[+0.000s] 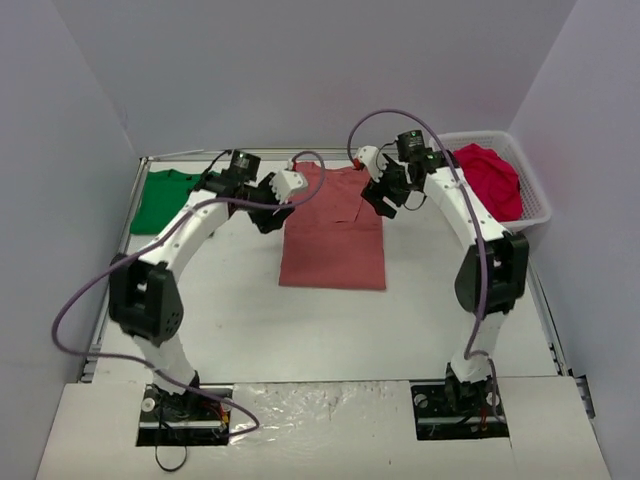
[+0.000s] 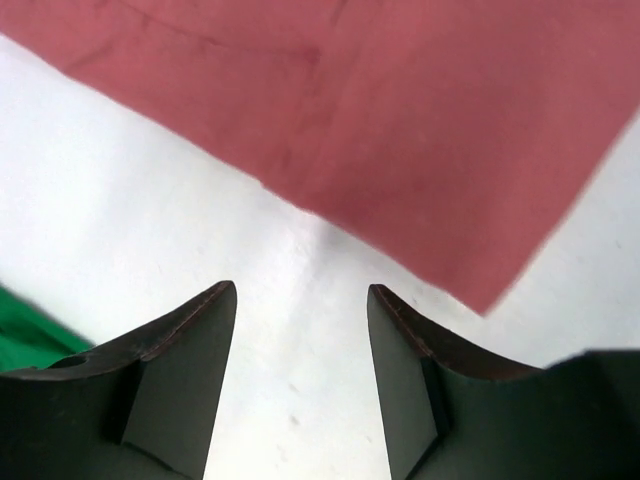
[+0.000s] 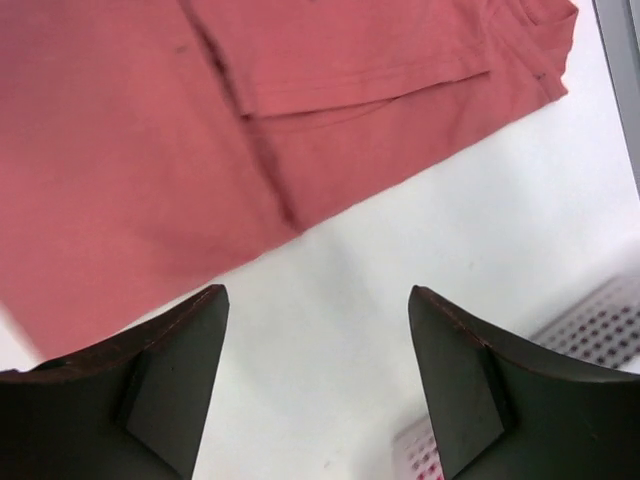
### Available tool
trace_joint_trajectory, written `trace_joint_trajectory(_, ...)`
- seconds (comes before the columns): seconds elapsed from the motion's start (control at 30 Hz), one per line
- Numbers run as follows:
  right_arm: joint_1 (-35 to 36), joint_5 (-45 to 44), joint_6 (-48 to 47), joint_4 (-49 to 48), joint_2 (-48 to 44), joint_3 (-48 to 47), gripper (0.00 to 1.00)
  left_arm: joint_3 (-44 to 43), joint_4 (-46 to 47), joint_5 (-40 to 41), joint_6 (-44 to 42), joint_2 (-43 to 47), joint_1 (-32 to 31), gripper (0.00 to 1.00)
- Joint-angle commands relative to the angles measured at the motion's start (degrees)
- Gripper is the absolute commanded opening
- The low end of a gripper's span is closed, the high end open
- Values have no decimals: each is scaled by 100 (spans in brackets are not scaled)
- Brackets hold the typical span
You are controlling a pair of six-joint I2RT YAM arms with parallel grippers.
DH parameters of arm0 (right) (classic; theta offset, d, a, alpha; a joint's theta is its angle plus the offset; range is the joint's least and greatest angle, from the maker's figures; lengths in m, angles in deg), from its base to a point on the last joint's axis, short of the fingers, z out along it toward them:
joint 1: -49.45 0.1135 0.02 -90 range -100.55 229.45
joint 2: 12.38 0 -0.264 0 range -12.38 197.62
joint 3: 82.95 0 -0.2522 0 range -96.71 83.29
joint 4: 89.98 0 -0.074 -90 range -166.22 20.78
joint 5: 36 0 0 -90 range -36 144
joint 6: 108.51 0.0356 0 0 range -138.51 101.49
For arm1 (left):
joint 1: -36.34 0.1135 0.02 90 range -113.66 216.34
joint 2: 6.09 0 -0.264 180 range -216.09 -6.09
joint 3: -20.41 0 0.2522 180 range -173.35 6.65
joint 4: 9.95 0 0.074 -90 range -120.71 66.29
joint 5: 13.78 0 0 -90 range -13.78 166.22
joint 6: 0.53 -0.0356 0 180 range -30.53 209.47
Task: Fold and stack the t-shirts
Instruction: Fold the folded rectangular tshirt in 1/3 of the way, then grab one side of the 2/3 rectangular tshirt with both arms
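A salmon-pink t-shirt (image 1: 333, 232) lies flat mid-table, its sides folded in to a narrow strip; it also fills the top of the left wrist view (image 2: 420, 110) and the right wrist view (image 3: 200, 130). My left gripper (image 1: 272, 213) hangs open just off the shirt's left edge, nothing between its fingers (image 2: 190, 360). My right gripper (image 1: 384, 203) hangs open just off the shirt's right edge, also with nothing in it. A green t-shirt (image 1: 165, 198) lies folded at the far left. A crimson t-shirt (image 1: 490, 180) sits bunched in the basket.
A white lattice basket (image 1: 532, 190) stands at the back right, its wall showing low in the right wrist view (image 3: 600, 325). Grey walls close in the table on three sides. Purple cables loop off both arms.
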Motion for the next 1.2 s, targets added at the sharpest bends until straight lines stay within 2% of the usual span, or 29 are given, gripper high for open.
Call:
trace_joint_trajectory(0.0, -33, 324, 162, 73, -1281, 900, 69, 1371, 419, 253, -267, 1195, -137, 54)
trace_joint_trajectory(0.1, -24, 719, 198, 11, -2046, 1935, 68, 2568, 876, 561, -311, 2213, -373, 54)
trace_joint_trajectory(0.23, -15, 1290, 259, 20, -2690, 2879, 69, 3581, 1210, 869, -347, 2865, -796, 54)
trace_joint_trajectory(0.3, 11, 1502, 303, 2, -2901, 3256, 69, 3881, 1456, 1246, -382, 3016, -1147, 54)
trace_joint_trajectory(0.47, 46, 1573, 338, -190, -3051, 3829, 69, 4549, 2054, 1721, -443, 2946, -1569, 54)
trace_joint_trajectory(0.77, 46, 1300, 356, -463, -2902, 4225, 69, 4630, 2670, 1906, -628, 2218, -1737, 54)
trace_joint_trajectory(0.97, 46, 1204, 365, -481, -2761, 4216, 70, 4437, 2645, 1907, -698, 1655, -1737, 52)
trace_joint_trajectory(1.17, 46, 1256, 365, -472, -2752, 4216, 70, 4410, 2749, 1977, -724, 1479, -1728, 52)
